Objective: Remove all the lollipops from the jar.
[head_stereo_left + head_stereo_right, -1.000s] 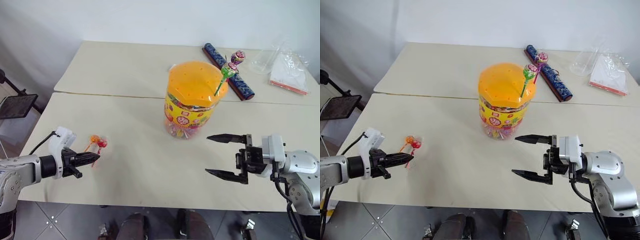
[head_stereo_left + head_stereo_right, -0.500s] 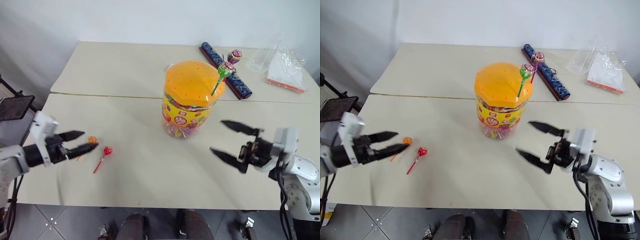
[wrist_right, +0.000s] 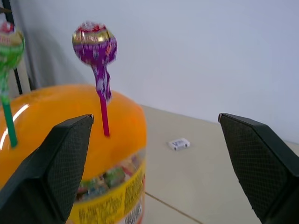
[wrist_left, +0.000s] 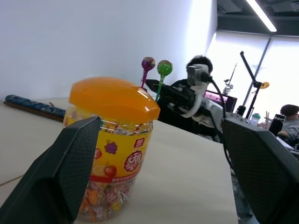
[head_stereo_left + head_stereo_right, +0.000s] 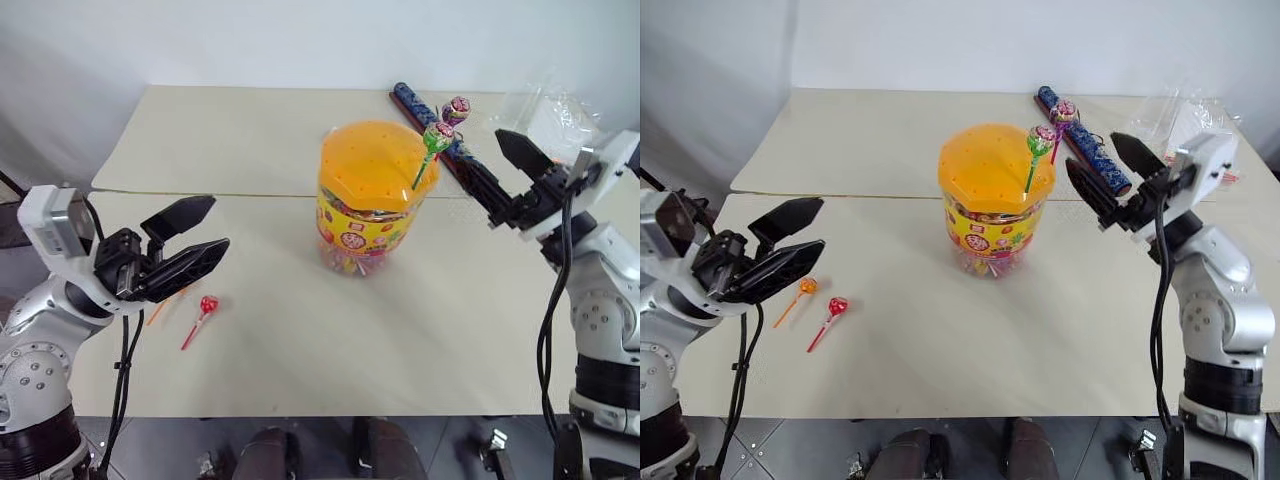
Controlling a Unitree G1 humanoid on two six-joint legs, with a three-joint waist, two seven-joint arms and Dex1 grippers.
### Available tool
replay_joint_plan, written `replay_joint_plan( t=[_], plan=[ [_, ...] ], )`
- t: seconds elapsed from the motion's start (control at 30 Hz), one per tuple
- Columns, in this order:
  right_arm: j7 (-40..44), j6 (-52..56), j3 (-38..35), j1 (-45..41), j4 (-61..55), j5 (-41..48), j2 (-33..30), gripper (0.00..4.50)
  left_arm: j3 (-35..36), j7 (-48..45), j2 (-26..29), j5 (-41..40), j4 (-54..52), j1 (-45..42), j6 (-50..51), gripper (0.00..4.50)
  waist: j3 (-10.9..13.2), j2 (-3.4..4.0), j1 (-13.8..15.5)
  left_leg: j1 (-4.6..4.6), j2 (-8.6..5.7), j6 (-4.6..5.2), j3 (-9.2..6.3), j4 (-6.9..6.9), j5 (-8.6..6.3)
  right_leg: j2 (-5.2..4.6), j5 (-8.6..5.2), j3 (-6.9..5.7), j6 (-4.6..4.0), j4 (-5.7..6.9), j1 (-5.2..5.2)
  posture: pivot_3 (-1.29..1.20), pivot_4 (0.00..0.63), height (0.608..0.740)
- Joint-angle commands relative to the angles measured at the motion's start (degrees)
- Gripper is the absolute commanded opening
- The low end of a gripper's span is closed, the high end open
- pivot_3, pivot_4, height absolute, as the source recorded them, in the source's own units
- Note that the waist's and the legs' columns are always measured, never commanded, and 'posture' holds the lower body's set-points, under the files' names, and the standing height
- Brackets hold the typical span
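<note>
Right wrist view puts my right claw (image 3: 154, 163) with its two black fingers spread wide and nothing between them, aimed at the top of the jar (image 3: 79, 154); the purple lollipop (image 3: 95, 44) stands upright on its pink stick out of the orange lid, and the green lollipop (image 3: 8, 46) stands just beside it on a green stick. From the head camera I see that same right claw (image 5: 505, 180) raised beside the jar (image 5: 372, 195), close to the two standing candies but apart from them. My left claw (image 5: 190, 235) is also wide open and empty, lifted above the near left part of the surface (image 5: 300, 340) and pointing toward the jar from well off. Below it, the red lollipop (image 5: 836, 307) lies flat on the surface, and the orange-gold lollipop (image 5: 807, 286) lies just beside it, nearer the claw; neither touches the fingers. The jar stands upright around the middle of the surface, lid on, its yellow-red label facing me and wrapped candies visible through the clear wall near the base. Behind the jar a long dark blue patterned tube (image 5: 440, 135) lies at an angle, and clear plastic bags (image 5: 550, 110) sit at the far right corner.
</note>
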Motion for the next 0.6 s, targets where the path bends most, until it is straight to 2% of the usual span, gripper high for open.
replay_joint_plan(
  t=[0.03, 0.23, 0.27, 0.37, 0.6],
  plan=[
    [0.9, 2.2, 1.9, -3.3, -0.6, 0.9, 0.3, 4.50, -2.5, 0.1, -0.4, 0.6, -0.2, -1.0, -2.9, 4.36, 0.0, 0.00, 0.1, 0.00, 0.00, 0.01, 0.00, 0.00, 0.00, 0.00, 0.00, 0.01, 0.00, 0.00, 0.00, 0.00, 0.150, 0.740],
    [2.1, 5.2, 3.5, -5.3, -1.7, 2.2, 1.3, 4.50, -5.1, 1.2, -1.2, 1.2, 0.8, -1.6, -5.2, 4.36, 0.0, 0.00, 0.1, -0.06, 0.00, 0.07, -0.03, -0.01, -0.04, 0.00, 0.00, -0.02, 0.00, -0.05, -0.02, 0.00, 0.150, 0.740],
    [1.8, 5.2, 3.4, -5.6, -1.4, 1.9, 1.5, 4.31, -5.4, 1.2, -1.2, 1.4, 1.1, -1.6, -5.6, 4.37, 0.0, 0.00, 0.1, -0.06, 0.00, 0.08, -0.02, -0.01, -0.04, 0.00, 0.00, -0.02, 0.00, -0.06, -0.02, 0.00, 0.150, 0.740],
    [1.7, 5.4, 3.2, -6.1, -1.0, 1.8, 1.6, 3.59, -5.9, 1.2, -1.1, 1.3, 1.7, -2.0, -6.5, 4.38, 0.0, 0.00, 0.1, -0.06, 0.00, 0.07, -0.01, 0.00, -0.04, 0.01, 0.00, -0.01, 0.00, -0.06, -0.02, 0.00, 0.150, 0.740],
    [2.4, 5.9, 0.6, -7.2, -0.8, 5.3, 2.4, 1.13, -6.9, 1.5, -2.2, 0.0, 3.4, -4.5, -7.3, 4.38, 0.0, 0.00, 0.1, -0.06, 0.01, 0.07, -0.01, -0.01, -0.04, 0.02, 0.00, -0.02, 0.01, -0.07, -0.02, 0.00, 0.150, 0.740]
  ],
)
